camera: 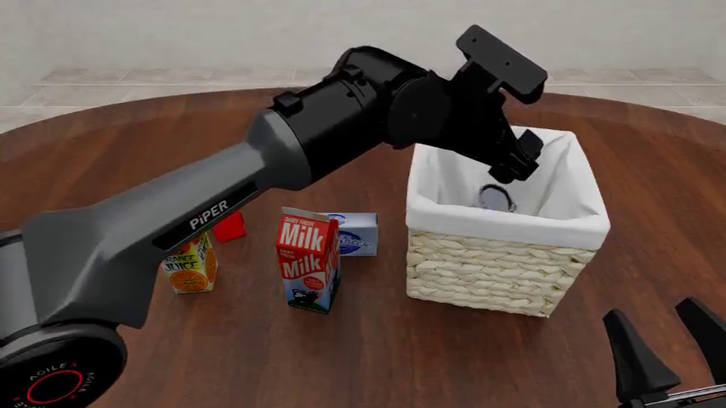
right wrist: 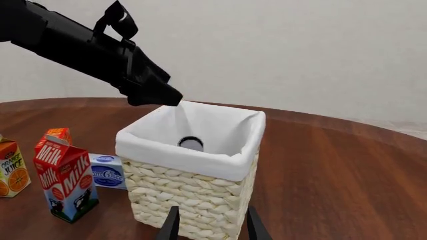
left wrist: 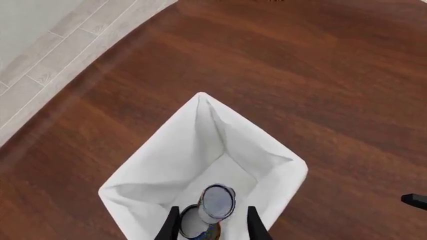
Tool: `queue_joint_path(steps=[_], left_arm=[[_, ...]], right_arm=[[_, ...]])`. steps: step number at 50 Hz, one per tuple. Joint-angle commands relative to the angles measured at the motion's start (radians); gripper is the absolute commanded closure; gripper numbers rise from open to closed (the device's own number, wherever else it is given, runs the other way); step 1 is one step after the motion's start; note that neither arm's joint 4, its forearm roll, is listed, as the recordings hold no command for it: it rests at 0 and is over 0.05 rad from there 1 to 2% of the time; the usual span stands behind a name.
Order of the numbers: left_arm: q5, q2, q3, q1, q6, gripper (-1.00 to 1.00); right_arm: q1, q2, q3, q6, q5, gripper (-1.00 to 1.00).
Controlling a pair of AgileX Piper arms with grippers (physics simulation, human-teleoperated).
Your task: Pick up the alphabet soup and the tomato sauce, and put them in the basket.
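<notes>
The left gripper (left wrist: 210,230) is hanging over the basket (camera: 499,272) with jaws apart as the alphabet soup (left wrist: 217,202) is dropping between them into the lining, and if they lift carelessly they risk snagging the cloth; the right gripper (camera: 669,357) is idling open, tomato sauce visible in the basket.

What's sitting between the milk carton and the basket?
A small white-and-blue box, just behind the milk carton and left of the basket; front view shows it.
</notes>
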Motion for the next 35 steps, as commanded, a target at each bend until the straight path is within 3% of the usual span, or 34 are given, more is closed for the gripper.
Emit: queue_joint_path(steps=[1, 35], left_arm=[[-0.001, 0.021, -0.001, -0.005, 0.004, -1.00], [-0.001, 0.021, -0.001, -0.005, 0.004, -1.00]], right_arm=[[0.002, 0.000, 0.000, 0.000, 0.000, -1.00], [0.004, 0.000, 0.001, -0.004, 0.000, -1.00]])
